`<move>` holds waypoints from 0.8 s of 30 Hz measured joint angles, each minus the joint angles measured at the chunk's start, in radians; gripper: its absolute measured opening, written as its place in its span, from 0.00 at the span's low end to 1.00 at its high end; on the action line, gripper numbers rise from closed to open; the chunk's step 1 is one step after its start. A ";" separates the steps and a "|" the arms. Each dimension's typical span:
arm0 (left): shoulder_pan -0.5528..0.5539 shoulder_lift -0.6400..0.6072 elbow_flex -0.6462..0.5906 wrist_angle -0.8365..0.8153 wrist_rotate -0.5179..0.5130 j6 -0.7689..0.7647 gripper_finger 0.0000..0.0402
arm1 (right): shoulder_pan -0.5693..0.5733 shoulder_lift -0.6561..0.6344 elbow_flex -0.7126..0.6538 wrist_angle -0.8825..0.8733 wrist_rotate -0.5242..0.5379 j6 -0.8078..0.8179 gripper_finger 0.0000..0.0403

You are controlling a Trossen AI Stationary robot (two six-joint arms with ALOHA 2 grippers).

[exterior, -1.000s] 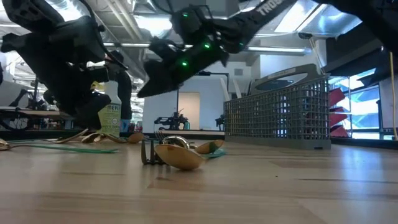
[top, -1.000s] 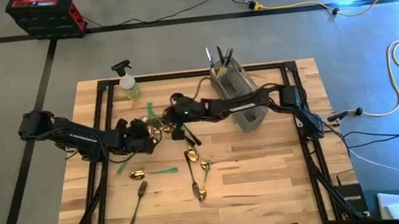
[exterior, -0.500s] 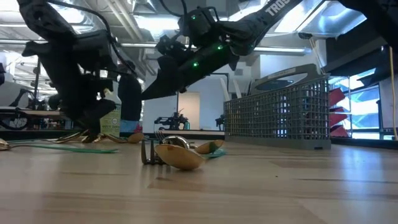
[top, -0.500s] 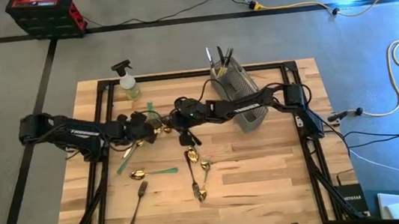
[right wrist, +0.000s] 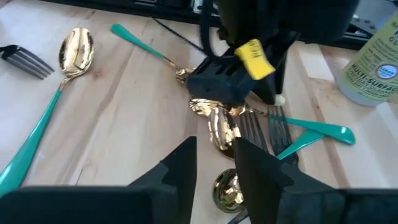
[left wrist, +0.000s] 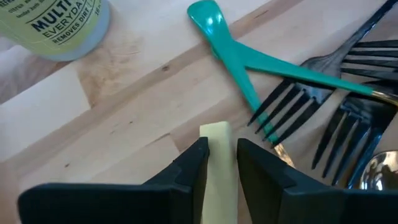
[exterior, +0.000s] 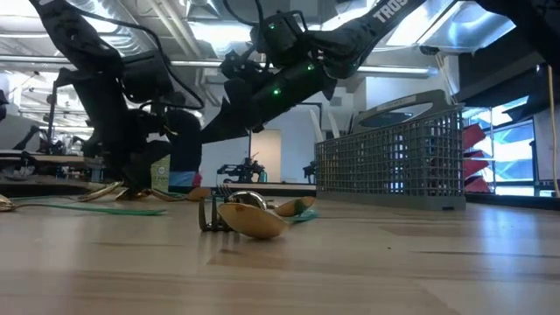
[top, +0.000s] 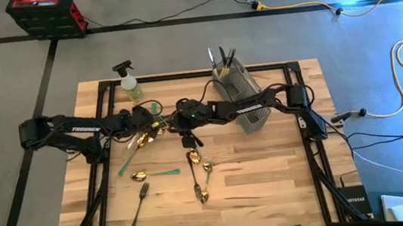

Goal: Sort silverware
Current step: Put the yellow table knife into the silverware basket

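Silverware lies in a heap (top: pixel 147 137) at the table's middle left: gold spoons, green handles (left wrist: pixel 249 59) and black forks (left wrist: pixel 348 118). More pieces lie nearer the front: a green-handled spoon (top: pixel 151 175), a dark fork (top: pixel 138 208) and gold spoons (top: pixel 196 176). My left gripper (left wrist: pixel 221 146) is at the heap's far side, shut on a slim pale-yellow piece (left wrist: pixel 217 165). My right gripper (right wrist: pixel 214 146) faces it from the table's right, well above the spoons, its fingers apart with nothing between them. My left gripper pinches the pale-yellow flat piece between its two fingers, which slant down toward the table and lie along it. The piece's free end (left wrist: pixel 214 132) juts out a little past the fingertips, just over the wood beside the black forks.
A grey mesh caddy (top: pixel 244 97) with several utensils standing in it (top: pixel 219 56) is at the back right. A spray bottle (top: pixel 130 84) stands at the back left, close to the left gripper. Bare wood lies along the front and right.
My left gripper has swung toward the table's far edge and the right gripper, carrying the pale piece along the heap to its far side. The right arm has stayed over the heap.
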 joint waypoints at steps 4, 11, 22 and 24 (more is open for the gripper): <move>0.012 0.000 0.000 0.054 0.062 0.022 0.19 | 0.000 0.000 0.000 -0.007 0.000 0.000 0.23; 0.000 0.000 0.000 0.087 0.106 0.035 0.32 | 0.000 0.001 0.000 -0.016 0.000 0.000 0.23; 0.001 0.000 0.000 0.061 0.129 0.147 0.48 | 0.000 0.001 0.000 -0.040 -0.008 -0.003 0.23; 0.009 0.000 0.000 0.043 0.123 0.166 0.48 | 0.000 0.001 0.000 -0.040 -0.008 -0.003 0.23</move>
